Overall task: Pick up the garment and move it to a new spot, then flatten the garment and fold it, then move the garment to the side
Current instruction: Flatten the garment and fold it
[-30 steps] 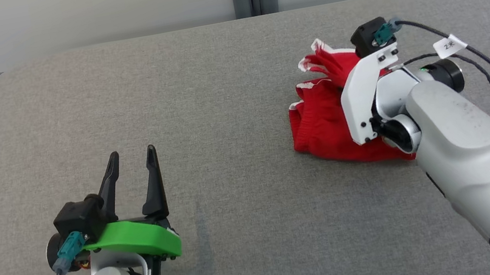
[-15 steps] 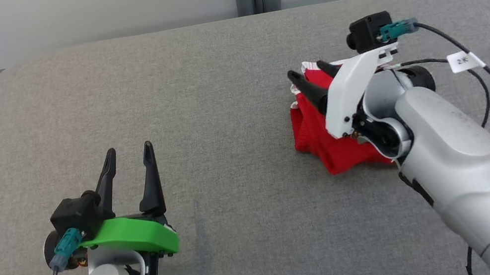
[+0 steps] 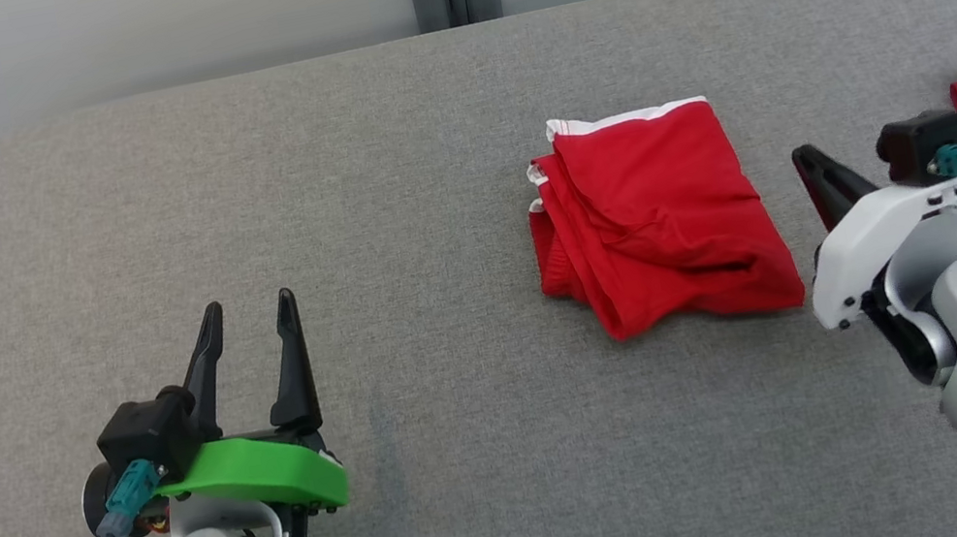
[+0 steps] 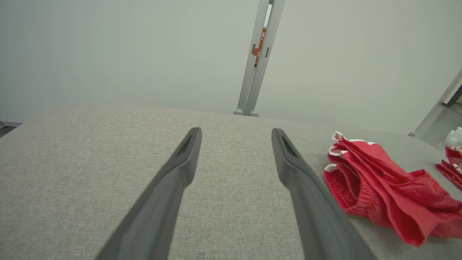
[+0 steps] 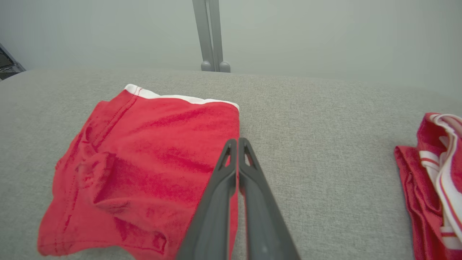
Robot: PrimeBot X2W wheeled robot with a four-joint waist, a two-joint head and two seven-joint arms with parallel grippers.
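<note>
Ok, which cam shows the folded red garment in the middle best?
Head view: the folded red garment is seen from above, whole outline unobstructed. Right wrist view is closer, but that arm's shut fingers cover its near corner. Left wrist view catches it low and side-on, showing the stacked layers.

Left end effector point(image 3: 248, 302) spread wide; right end effector point(image 5: 238, 142) pinched closed.

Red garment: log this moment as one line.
item: red garment folded, free on grey table | right gripper: shut, empty, right of it | left gripper: open, empty | pending: move aside
</note>
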